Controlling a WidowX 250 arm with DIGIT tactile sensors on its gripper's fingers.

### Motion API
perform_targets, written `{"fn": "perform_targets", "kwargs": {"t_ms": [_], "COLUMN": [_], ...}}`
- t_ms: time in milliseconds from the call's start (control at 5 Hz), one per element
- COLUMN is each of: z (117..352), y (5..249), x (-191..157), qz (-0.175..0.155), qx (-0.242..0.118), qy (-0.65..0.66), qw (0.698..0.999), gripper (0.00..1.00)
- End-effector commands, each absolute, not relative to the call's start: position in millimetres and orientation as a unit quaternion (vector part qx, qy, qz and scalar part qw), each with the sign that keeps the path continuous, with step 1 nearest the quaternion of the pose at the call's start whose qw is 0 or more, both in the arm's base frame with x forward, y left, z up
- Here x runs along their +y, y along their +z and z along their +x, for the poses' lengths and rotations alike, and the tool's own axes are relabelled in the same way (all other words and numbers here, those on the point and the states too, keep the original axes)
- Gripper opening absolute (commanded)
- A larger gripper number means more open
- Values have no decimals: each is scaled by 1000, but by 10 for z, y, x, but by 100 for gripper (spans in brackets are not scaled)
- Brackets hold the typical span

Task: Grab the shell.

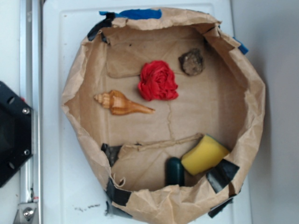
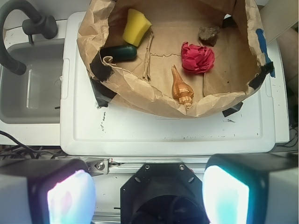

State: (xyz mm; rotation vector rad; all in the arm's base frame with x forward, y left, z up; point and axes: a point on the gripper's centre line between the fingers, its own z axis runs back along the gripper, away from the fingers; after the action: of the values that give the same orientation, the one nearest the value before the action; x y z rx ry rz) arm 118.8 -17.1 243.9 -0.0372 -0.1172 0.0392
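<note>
You see only the blurred, glowing fingertips (image 2: 70,198) of the gripper (image 2: 148,196) cut off by the wrist view's lower edge, the glossy tan-orange spiral shell in full view inside the crumpled brown paper wall (image 2: 140,93), and the dark green rounded object (image 1: 174,171) half hidden by that wall in the exterior view.

Shell (image 1: 122,103): lying flat in paper basin (image 1: 254,112), knobby end left, tail pointing right.
Red cloth (image 1: 158,80): just beside shell.
Rock (image 1: 191,62): near cloth.
Sponge (image 1: 204,154): touching dark-green object (image 1: 174,171).
</note>
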Motion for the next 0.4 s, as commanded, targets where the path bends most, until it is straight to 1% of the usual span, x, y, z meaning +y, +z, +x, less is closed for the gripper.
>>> {"fn": "perform_targets", "kwargs": {"t_ms": [0, 200], "z": [1188, 1522], "y": [2439, 2407], "x": [-171, -178], "qz": [-19, -36], "qx": [-59, -70], "qy": [20, 31], "qw": [998, 996], "gripper": [100, 100]}}
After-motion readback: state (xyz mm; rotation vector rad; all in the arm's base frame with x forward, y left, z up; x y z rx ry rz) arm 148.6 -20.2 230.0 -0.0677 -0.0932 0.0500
